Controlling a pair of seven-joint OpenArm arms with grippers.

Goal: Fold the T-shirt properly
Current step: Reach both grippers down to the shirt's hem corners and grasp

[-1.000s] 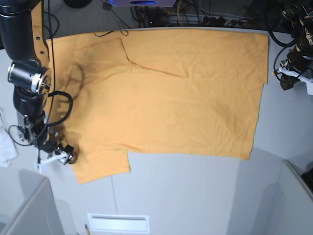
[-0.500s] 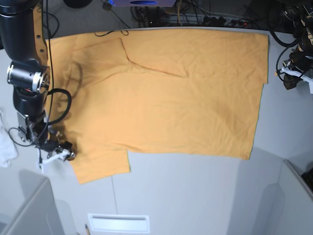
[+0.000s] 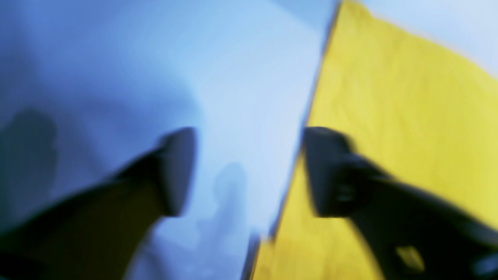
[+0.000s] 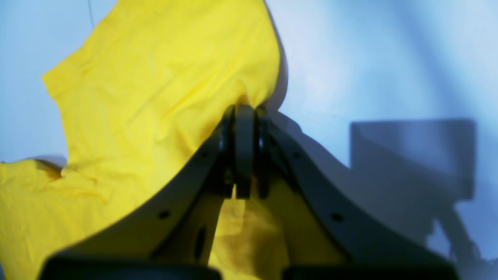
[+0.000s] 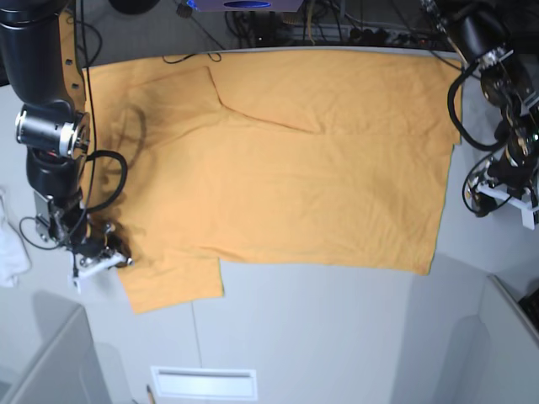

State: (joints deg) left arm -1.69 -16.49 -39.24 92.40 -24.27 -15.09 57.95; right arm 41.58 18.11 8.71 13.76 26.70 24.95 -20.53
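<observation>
The light-orange T-shirt [image 5: 286, 160] lies spread flat across the table, neck toward the left of the base view and hem toward the right. My right gripper [image 5: 108, 257] sits at the lower left sleeve and is shut on the sleeve's edge. In the right wrist view the T-shirt [image 4: 155, 93] bunches up where the right gripper [image 4: 245, 116] pinches it. My left gripper [image 5: 504, 192] hovers just off the hem at the right. In the blurred left wrist view the left gripper [image 3: 249, 171] is open, straddling the edge of the T-shirt [image 3: 408, 116] with nothing held.
A small white cloth [image 5: 10, 252] lies at the table's left edge. Cables and gear [image 5: 337, 25] crowd the back. Grey panels stand at the lower left [image 5: 42, 362] and lower right [image 5: 505, 337]. A white slotted plate [image 5: 204, 383] lies near the front edge.
The right gripper has closed on the sleeve edge, pulling it slightly. The left arm has swung down along the right side to the hem, and its jaws have opened.
</observation>
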